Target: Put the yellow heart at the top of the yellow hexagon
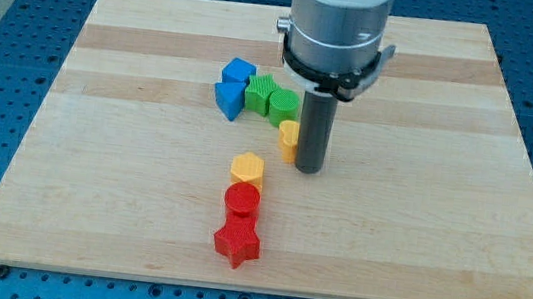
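Note:
The yellow heart (289, 138) lies near the board's middle, partly hidden behind my rod. My tip (309, 168) rests on the board, touching the heart's right side. The yellow hexagon (247, 169) lies below and to the left of the heart, a small gap between them. The heart is up and to the right of the hexagon, not straight above it.
A red cylinder (241, 201) touches the hexagon's lower edge and a red star (237, 243) lies below that. Two blue blocks (233, 85) and two green blocks (270, 100) cluster just above the heart. The wooden board (95, 150) rests on a blue perforated table.

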You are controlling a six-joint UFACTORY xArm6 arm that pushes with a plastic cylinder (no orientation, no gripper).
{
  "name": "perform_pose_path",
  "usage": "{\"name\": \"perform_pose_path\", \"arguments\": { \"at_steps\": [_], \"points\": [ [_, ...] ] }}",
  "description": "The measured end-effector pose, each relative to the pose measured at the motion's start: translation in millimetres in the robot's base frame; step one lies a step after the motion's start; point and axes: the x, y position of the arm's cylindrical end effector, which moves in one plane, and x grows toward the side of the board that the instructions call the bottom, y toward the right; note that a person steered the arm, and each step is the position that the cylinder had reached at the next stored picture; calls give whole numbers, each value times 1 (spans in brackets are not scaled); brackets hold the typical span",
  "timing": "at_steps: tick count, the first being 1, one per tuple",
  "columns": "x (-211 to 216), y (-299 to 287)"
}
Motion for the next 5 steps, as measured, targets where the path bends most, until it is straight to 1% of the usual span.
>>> {"name": "perform_pose_path", "arguments": {
  "at_steps": [1, 2, 3, 4, 5],
  "points": [
    [9, -13],
    [46, 16],
    [8, 34],
    [-36, 26],
    [-36, 19]
  ]
}}
